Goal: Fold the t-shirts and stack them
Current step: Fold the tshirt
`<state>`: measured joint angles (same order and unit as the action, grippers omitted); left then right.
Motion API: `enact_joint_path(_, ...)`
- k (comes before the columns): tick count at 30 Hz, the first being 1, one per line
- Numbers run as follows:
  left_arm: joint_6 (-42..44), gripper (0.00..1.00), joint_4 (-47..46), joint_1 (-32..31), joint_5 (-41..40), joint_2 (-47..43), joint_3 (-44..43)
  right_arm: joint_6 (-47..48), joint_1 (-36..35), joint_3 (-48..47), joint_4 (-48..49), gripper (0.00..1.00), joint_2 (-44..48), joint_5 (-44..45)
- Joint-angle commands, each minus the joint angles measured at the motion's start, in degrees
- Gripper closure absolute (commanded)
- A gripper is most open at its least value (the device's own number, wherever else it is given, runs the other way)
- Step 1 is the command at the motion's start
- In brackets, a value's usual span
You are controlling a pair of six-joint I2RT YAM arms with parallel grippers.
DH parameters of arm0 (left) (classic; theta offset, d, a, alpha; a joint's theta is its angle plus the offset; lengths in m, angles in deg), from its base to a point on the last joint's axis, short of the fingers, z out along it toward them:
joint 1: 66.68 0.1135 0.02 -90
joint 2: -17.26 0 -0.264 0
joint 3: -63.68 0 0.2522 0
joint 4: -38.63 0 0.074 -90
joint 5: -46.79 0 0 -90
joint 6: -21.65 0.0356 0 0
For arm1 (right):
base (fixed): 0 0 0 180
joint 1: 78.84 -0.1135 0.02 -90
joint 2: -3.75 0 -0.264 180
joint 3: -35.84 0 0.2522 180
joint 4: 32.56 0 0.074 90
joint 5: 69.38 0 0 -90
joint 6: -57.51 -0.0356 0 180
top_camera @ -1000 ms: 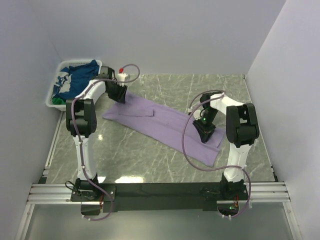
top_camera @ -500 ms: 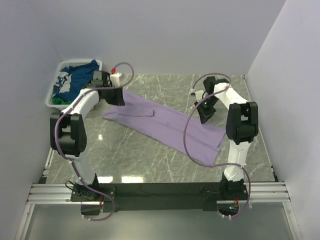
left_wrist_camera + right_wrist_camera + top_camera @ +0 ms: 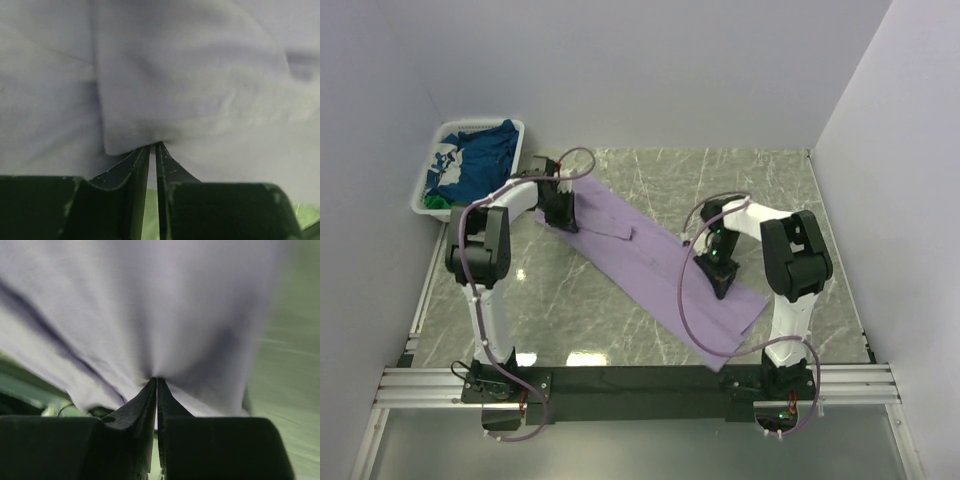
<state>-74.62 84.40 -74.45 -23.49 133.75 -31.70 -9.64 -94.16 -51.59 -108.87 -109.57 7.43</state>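
We see the lavender t-shirt (image 3: 640, 255) slanting across mid-frame; left gripper (image 3: 563, 218) pinches its upper-left end; right gripper (image 3: 722, 283) pinches its lower-right edge.

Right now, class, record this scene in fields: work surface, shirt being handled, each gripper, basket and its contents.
Surface: grey marbled table
Shirt in work: lavender t-shirt, a long strip lying diagonally
Left gripper: pinched shut on the shirt's far-left end
Right gripper: pinched shut on the shirt toward its near-right end
Basket: white, far-left corner
In basket: navy t-shirt, green cloth
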Motion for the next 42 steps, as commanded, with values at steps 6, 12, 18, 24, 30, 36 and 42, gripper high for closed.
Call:
enact_joint_path(6,10.6,0.79,8.9,-4.8,-3.3,25.2,-38.9,4.1,-9.0,1.2,-4.1,0.83,5.3,-18.8)
enact_joint_path(12,14.6,0.64,1.8,-5.1,-3.5,20.5,-43.3,-0.8,-8.4,-4.7,-1.2,0.77,9.1,-19.6)
enact_joint_path(18,8.6,0.59,-7.6,-6.0,3.2,2.4,-22.7,-3.7,-8.4,-3.1,5.4,0.79,7.3,-14.4)
enact_joint_path(24,2.9,0.69,-4.7,-9.5,5.7,-0.3,-12.2,-5.5,-8.9,-2.3,8.8,0.84,3.3,-13.1)
enact_joint_path(30,0.2,0.72,-5.9,-10.4,4.5,2.2,-8.2,-6.0,-11.1,2.3,10.3,0.87,2.0,-14.7)
enact_joint_path(36,-0.6,0.73,-4.9,-10.4,0.6,6.5,-10.9,-6.7,-17.2,6.1,11.7,0.88,1.9,-22.0)
enact_joint_path(42,-0.2,0.73,-2.4,-10.5,-0.7,14.4,-18.7,-9.0,-19.5,4.2,13.5,0.88,0.7,-27.1)
